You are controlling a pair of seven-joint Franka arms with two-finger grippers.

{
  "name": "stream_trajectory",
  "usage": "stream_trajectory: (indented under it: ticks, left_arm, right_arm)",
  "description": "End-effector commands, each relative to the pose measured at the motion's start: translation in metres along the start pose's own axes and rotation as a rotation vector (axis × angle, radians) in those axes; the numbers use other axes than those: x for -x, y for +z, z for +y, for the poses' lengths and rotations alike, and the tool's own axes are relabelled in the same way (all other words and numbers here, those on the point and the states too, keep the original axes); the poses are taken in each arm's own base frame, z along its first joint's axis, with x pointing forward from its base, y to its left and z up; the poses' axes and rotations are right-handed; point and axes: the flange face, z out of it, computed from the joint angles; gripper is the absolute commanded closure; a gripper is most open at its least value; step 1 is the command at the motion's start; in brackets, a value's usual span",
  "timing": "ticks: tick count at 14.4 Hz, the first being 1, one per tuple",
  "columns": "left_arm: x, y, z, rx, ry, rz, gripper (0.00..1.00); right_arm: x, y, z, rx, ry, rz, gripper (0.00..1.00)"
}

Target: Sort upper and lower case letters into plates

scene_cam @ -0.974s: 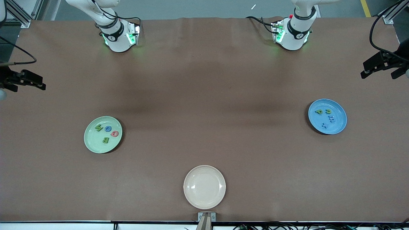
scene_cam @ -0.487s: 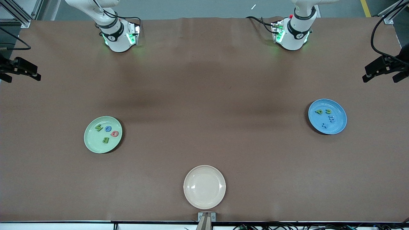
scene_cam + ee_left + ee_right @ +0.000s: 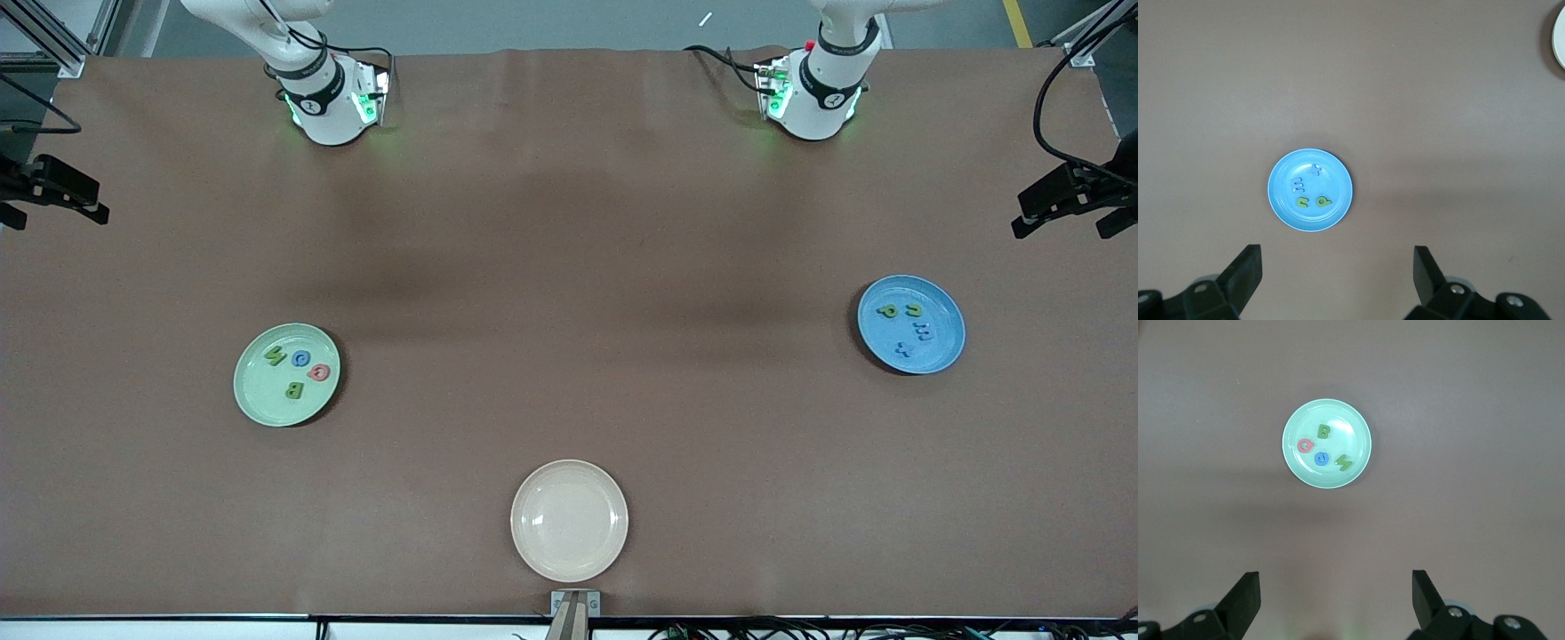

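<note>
The light green plate (image 3: 262, 402) toward the right arm's end holds the capitals: green N (image 3: 275, 356), blue G (image 3: 300, 358), red Q (image 3: 320, 372) and green B (image 3: 294, 389). It also shows in the right wrist view (image 3: 1355, 427). The blue plate (image 3: 944, 351) toward the left arm's end holds green p (image 3: 887, 311), green n (image 3: 912, 309), blue m (image 3: 923, 332) and blue x (image 3: 902, 348). It also shows in the left wrist view (image 3: 1286, 179). My right gripper (image 3: 1336, 587) and left gripper (image 3: 1336, 267) are open and empty, high over the table's ends.
An empty cream-beige plate (image 3: 569, 480) sits near the front edge at the middle of the table. The two arm bases stand along the table edge farthest from the front camera. Brown cloth covers the table.
Both grippers have shifted slightly at the table's ends, the right one farther toward the bases. The plates and letters have not moved.
</note>
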Motion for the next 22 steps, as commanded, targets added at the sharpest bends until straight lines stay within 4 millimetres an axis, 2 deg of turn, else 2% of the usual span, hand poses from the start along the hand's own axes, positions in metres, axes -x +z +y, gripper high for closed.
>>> stream_trajectory:
  ticks: [1, 4, 8, 12, 14, 19, 22]
  left_arm:
    - [-0.003, -0.003, -0.002, -0.018, 0.005, 0.009, 0.0]
    - [-0.003, -0.003, -0.001, -0.017, 0.007, 0.009, 0.0]
    - [-0.002, -0.007, 0.003, -0.014, 0.026, 0.014, 0.0]
    - [-0.002, -0.012, 0.005, -0.008, 0.028, 0.025, 0.0]
    - [-0.002, -0.012, 0.004, -0.008, 0.028, 0.023, 0.0]
    - [-0.002, -0.011, 0.009, -0.008, 0.036, 0.023, 0.0]
    - [-0.002, -0.011, 0.009, -0.006, 0.028, 0.023, 0.0]
  right_arm:
    - [0.003, -0.01, -0.002, -0.004, -0.003, 0.019, 0.0]
    - [0.004, -0.018, -0.004, -0.02, -0.002, 0.023, 0.0]
    - [-0.001, -0.02, -0.003, -0.024, 0.0, -0.004, 0.0]
    - [0.002, 0.003, -0.005, -0.053, 0.016, -0.065, 0.0]
    - [0.003, 0.002, -0.001, -0.054, 0.024, -0.056, 0.0]
    - [0.013, 0.01, -0.011, -0.046, 0.004, -0.001, 0.0]
    - [0.014, 0.005, -0.009, -0.041, 0.007, 0.009, 0.0]
